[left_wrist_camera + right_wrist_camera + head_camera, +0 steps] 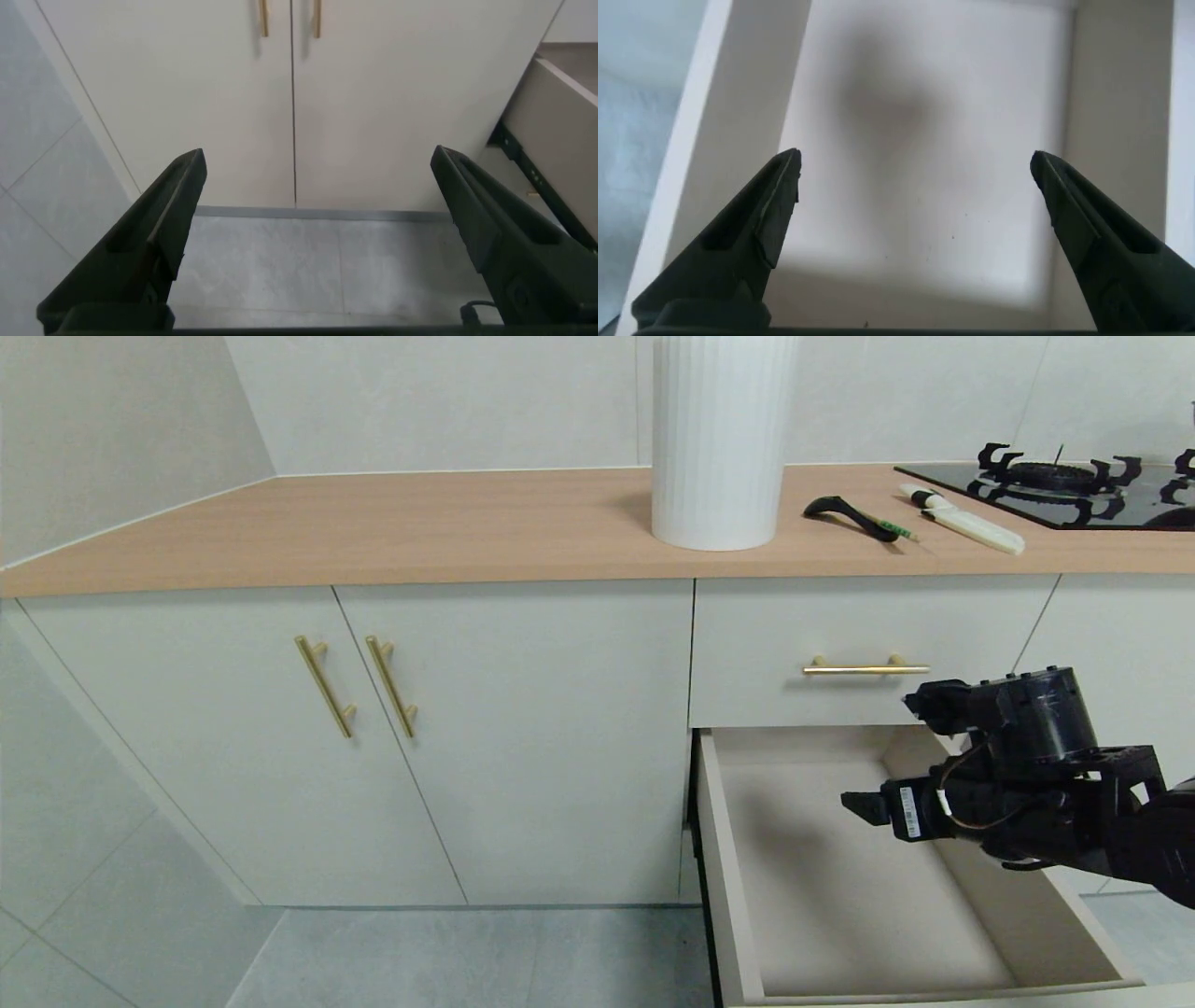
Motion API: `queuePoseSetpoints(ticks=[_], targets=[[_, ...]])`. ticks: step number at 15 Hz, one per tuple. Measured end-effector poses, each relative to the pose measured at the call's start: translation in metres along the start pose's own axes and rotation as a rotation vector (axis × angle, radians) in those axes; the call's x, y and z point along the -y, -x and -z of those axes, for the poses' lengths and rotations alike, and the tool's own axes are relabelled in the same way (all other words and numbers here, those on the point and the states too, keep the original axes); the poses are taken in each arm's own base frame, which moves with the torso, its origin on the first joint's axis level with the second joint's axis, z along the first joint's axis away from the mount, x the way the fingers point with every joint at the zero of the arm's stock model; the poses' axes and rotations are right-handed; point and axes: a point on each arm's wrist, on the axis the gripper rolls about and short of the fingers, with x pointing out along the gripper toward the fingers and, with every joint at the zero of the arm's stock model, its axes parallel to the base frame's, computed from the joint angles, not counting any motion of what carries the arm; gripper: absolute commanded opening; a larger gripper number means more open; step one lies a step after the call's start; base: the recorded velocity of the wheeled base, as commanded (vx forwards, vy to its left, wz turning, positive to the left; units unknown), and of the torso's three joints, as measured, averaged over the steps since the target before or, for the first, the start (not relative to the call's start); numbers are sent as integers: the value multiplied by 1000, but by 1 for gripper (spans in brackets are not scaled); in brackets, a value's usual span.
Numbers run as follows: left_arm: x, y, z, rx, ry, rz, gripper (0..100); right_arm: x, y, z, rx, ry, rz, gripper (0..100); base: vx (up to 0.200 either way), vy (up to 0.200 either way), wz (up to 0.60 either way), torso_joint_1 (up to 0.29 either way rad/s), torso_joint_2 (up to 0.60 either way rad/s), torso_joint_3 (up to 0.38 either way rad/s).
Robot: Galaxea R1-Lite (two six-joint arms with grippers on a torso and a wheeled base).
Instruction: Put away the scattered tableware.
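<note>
On the wooden countertop (373, 527) lie a black-handled peeler (850, 516) and a white knife (966, 520), just right of a tall white ribbed container (717, 439). Below them a lower drawer (728, 859) stands pulled out, its inside bare (934, 140). My right gripper (892, 751) hangs open over the drawer's right side, nothing between its fingers (775, 201). My left gripper (318, 159) is open too, low down, facing the cabinet doors (294, 93) and the floor, holding nothing.
A black gas hob (1074, 485) sits at the counter's far right. The shut upper drawer has a gold handle (866, 667). Two cabinet doors with gold handles (359, 686) are to the left. The open drawer's side (561, 112) juts out over the grey tiled floor (420, 957).
</note>
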Motion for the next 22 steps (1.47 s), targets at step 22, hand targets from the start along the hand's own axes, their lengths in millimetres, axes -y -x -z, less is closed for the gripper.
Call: queuePoseSetpoints(ticks=[22], targets=[[0,0,0,1,0,0,100,0,0,1,0,3,6,100,0,0,0,137,-369,-236]])
